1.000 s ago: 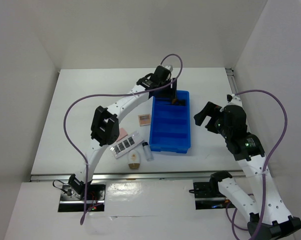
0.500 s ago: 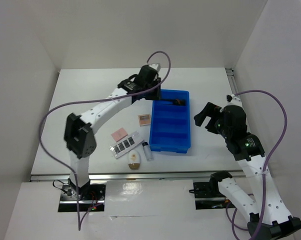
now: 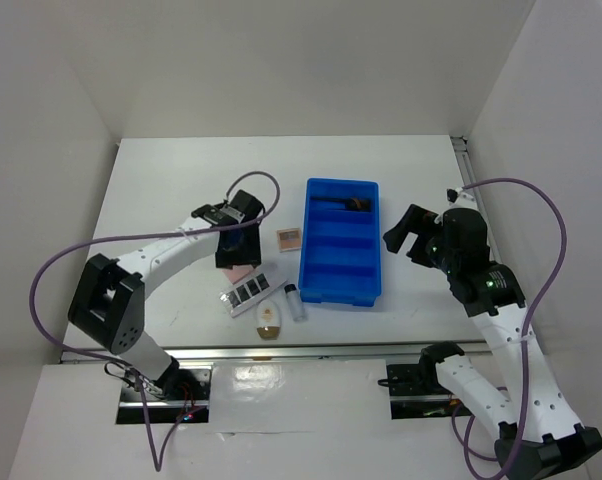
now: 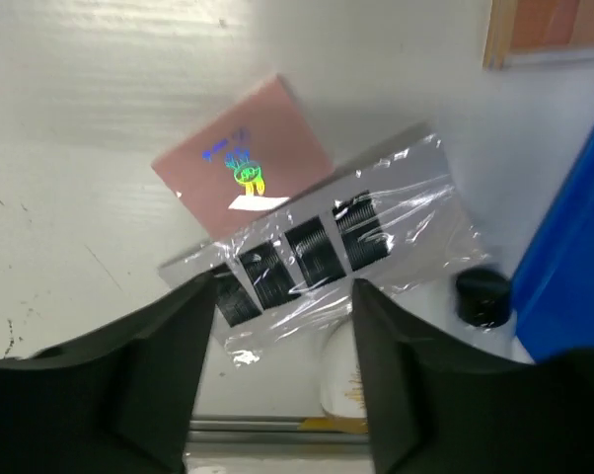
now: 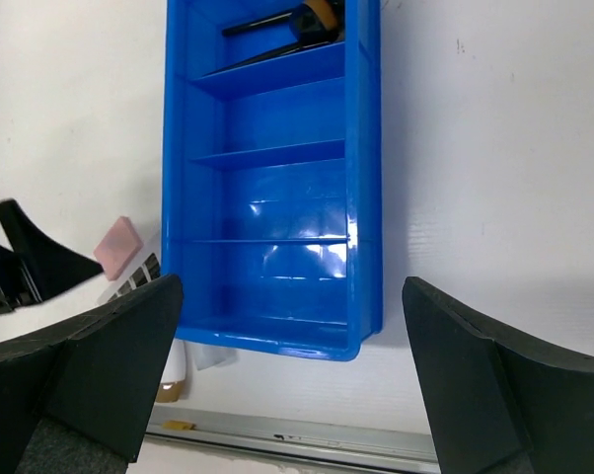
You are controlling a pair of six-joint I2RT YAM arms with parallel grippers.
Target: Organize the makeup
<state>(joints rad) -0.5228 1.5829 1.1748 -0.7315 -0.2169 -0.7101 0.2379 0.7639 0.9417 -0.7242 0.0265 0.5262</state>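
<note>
Makeup is mostly loose on the white table [image 3: 161,200], just left of the blue tray [image 3: 339,262]. Only the black slim tools [image 3: 341,203] are inside it, lying in its far compartment; I see nothing in the other compartments.

On my left wrist camera the left gripper [image 4: 282,288] hangs over the loose group with its fingers [image 4: 169,375] spread apart and nothing between them. The white strip palette [image 4: 317,247], wrapped in clear film, lies slantwise under the gap, its dark squares showing just past the fingertips. The pink compact [image 4: 243,168] sits beyond it with one corner tucked under the palette. The white-tan oval [image 4: 346,370] peeks out on the near side, the small white tube [image 4: 484,296] with its black cap lies beside the tray wall, and the brown compact [image 4: 554,30] lies apart at the far right.

The right gripper [image 3: 406,232] hovers just beside the tray's right edge, fingers wide and gripping nothing, well clear of all the makeup.
</note>
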